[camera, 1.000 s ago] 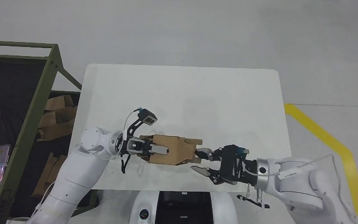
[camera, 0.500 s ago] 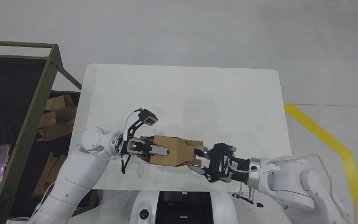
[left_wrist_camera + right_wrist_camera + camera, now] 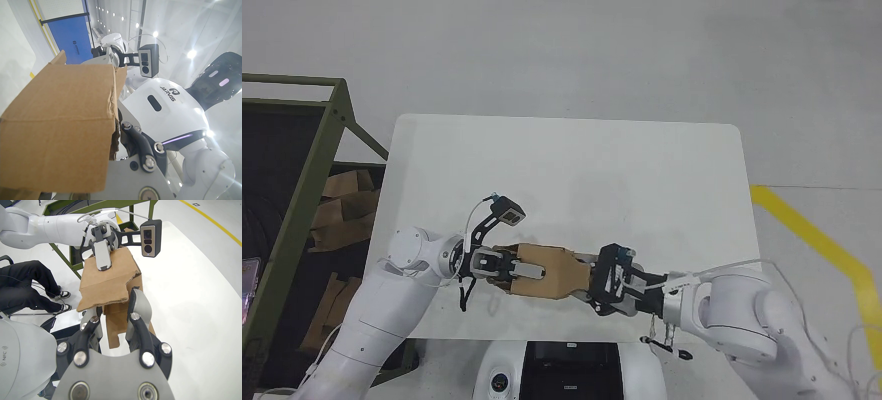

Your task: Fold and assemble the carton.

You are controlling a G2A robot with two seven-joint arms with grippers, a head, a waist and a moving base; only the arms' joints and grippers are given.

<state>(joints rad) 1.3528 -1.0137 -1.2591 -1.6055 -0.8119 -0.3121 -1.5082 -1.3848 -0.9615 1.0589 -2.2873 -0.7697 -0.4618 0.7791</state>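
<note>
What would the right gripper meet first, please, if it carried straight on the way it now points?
Probably the carton: the right gripper points at its near end, a flap between its open fingers.

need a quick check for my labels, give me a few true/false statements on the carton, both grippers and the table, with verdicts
1. The left gripper grips the carton, one finger on its outer face. True.
2. The right gripper is clamped shut. False: its fingers are apart, at the carton's end flaps.
3. The carton is at the table's far edge. False: it is by the edge nearest the robot.
4. Brown cardboard pieces lie in the green-framed bin beside the table. True.
</note>
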